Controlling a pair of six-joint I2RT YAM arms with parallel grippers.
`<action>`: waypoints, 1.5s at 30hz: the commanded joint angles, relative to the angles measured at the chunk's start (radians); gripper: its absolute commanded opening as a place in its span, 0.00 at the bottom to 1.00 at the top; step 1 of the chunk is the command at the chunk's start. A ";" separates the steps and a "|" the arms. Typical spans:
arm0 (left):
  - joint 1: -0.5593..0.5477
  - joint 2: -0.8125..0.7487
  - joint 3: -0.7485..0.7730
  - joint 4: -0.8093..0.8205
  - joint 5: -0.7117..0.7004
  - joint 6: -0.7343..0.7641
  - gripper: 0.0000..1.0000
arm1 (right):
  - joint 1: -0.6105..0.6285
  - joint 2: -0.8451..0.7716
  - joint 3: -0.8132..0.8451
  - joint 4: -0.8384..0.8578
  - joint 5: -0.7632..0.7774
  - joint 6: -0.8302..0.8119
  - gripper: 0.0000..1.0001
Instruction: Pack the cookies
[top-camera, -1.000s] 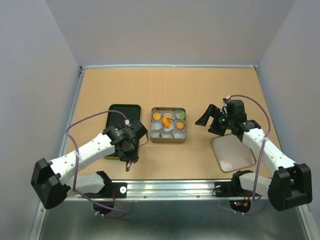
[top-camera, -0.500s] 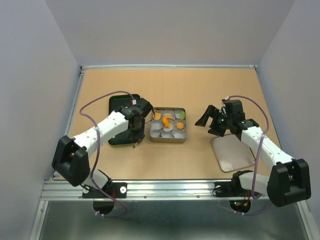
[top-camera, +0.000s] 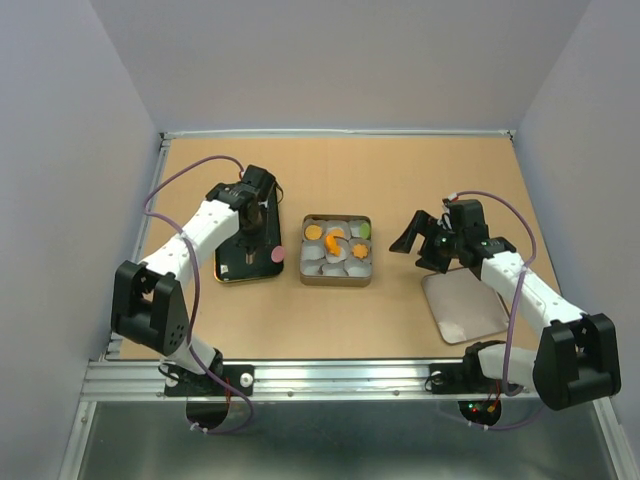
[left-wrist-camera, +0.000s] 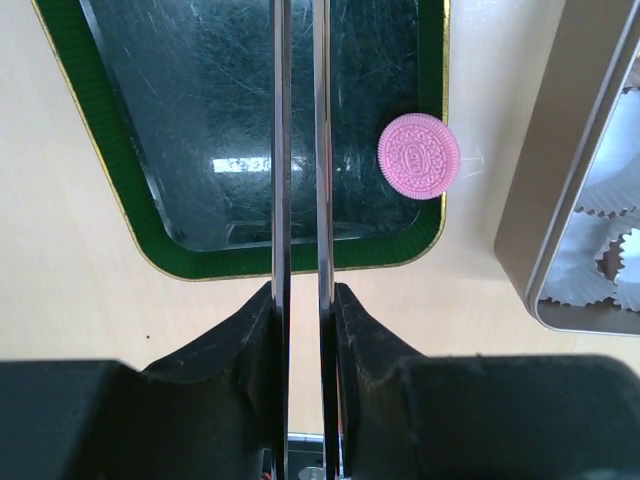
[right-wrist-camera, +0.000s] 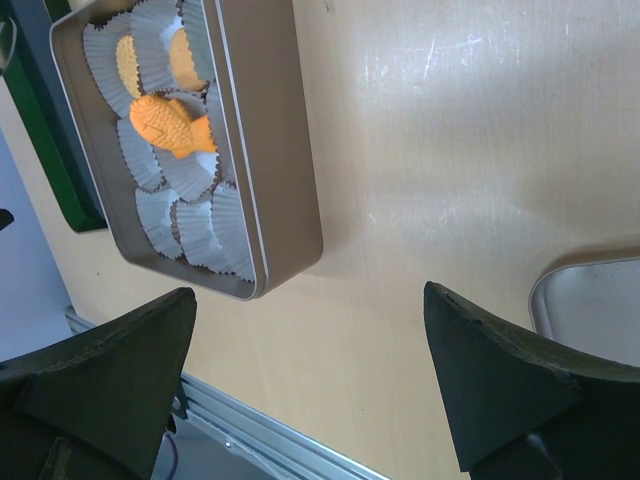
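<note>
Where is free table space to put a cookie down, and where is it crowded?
The table is bare behind the tin, up to the far wall, and in front of it. The green tray is bare except the pink cookie at its corner. Crowded: the narrow strip between tray and tin.

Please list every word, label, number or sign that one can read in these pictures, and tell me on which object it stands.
No text can be read.
Pink cookie, at the edge of the green tray: an embossed mark in its middle, too small to read.
Gold tin, paper cups, fish-shaped cookie: no lettering visible.
</note>
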 joint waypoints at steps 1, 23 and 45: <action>-0.004 -0.048 0.078 -0.016 0.046 0.019 0.28 | -0.006 0.001 -0.015 0.048 0.009 -0.016 1.00; -0.019 -0.502 -0.261 -0.178 0.283 -0.114 0.51 | -0.006 -0.053 -0.027 0.048 -0.018 0.006 1.00; -0.030 -0.475 -0.347 -0.065 0.336 -0.120 0.56 | -0.006 -0.050 -0.052 0.048 -0.003 -0.004 1.00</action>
